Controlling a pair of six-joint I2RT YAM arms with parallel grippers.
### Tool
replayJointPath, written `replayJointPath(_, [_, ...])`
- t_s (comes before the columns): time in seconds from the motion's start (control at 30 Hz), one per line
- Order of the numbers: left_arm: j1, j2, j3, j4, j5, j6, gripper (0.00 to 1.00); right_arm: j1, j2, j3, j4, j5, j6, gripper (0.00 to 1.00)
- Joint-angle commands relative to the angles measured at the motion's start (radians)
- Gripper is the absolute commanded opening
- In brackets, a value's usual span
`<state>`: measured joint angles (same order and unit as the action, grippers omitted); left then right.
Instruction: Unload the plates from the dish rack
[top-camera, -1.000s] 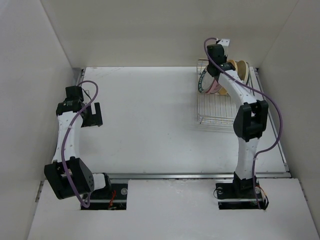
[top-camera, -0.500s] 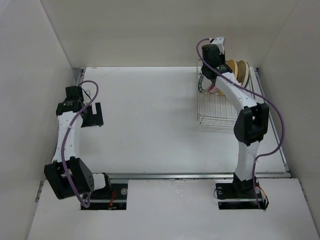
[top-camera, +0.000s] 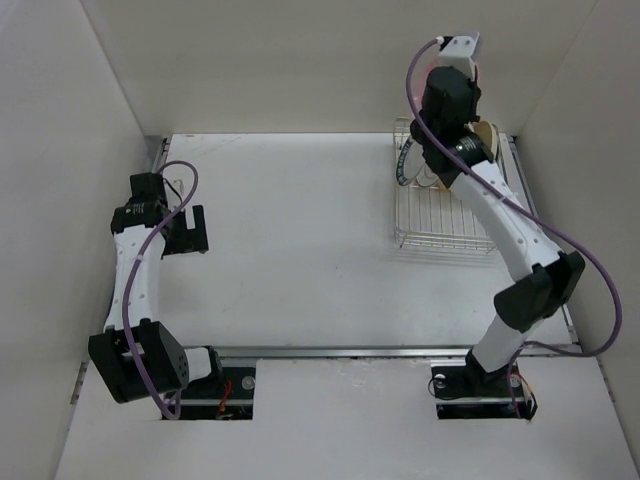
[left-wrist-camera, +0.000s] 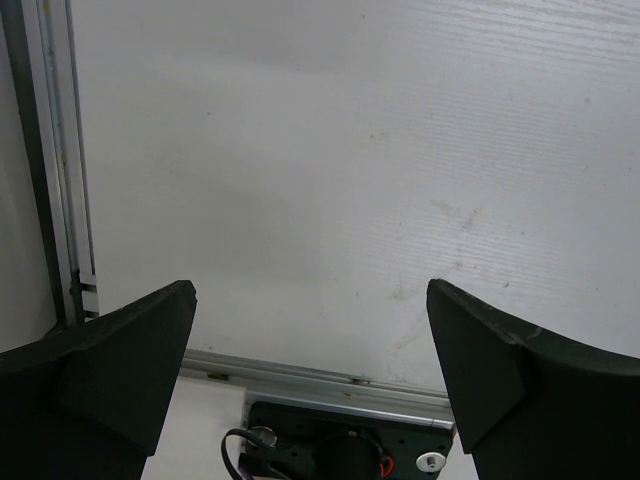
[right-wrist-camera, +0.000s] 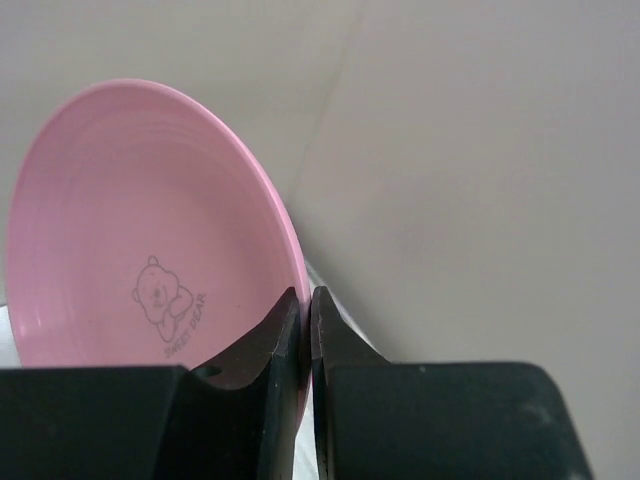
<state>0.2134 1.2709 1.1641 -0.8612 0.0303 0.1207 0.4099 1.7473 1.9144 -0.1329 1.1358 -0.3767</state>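
- The right gripper (right-wrist-camera: 305, 297) is closed tight on a pink plate (right-wrist-camera: 140, 230). The plate's rim is pinched at its lower right edge.
- A small bear drawing (right-wrist-camera: 160, 290) is seen on the pink plate. The plate is held up in front of a pale wall (right-wrist-camera: 480, 150).
- From above, the right arm (top-camera: 500, 215) is seen stretched out over the dish rack (top-camera: 440, 222). The rack is set at the far right of the table (top-camera: 290, 220).
- A white plate with a dark green rim (top-camera: 402, 165) is stood up at the rack's far left end. A tan plate (top-camera: 487, 135) is seen at its far right end, partly hidden by the arm.
- The left gripper (left-wrist-camera: 310, 290) is spread wide over bare table. It is held near the table's left edge, well apart from the rack.
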Motion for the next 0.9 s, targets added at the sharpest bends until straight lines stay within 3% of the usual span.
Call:
replayJointPath(0.0, [0.006, -0.039, -0.004, -0.021, 0.022, 0.016, 1.0, 0.131, -0.086, -0.063, 0.111, -0.039, -0.041, 0.0])
replayJointPath(0.1, [0.006, -0.039, -0.004, -0.021, 0.022, 0.016, 1.0, 0.268, -0.045, -0.089, 0.015, -0.123, 0.043, 0.0])
replayJointPath(0.23, [0.006, -0.048, -0.004, -0.021, -0.001, 0.016, 1.0, 0.356, 0.087, -0.009, -0.209, -0.458, 0.355, 0.0])
replayJointPath(0.27, [0.006, -0.057, -0.004, -0.021, -0.01, 0.016, 1.0, 0.356, 0.113, 0.001, -0.209, -0.636, 0.41, 0.0])
replayJointPath(0.37, [0.006, -0.067, -0.004, -0.012, -0.043, 0.005, 1.0, 0.356, 0.208, -0.012, -0.137, -0.932, 0.541, 0.0])
replayJointPath(0.5, [0.006, -0.067, -0.004, -0.012, -0.052, 0.005, 1.0, 0.356, 0.348, 0.023, -0.063, -1.137, 0.694, 0.0])
replayJointPath(0.8, [0.006, -0.058, -0.004, -0.012, -0.052, 0.005, 1.0, 0.25, 0.595, -0.017, 0.148, -1.476, 1.137, 0.0])
replayJointPath(0.87, [0.006, -0.058, -0.004, -0.012, -0.052, 0.005, 1.0, 0.25, 0.604, -0.028, 0.148, -1.467, 1.148, 0.09])
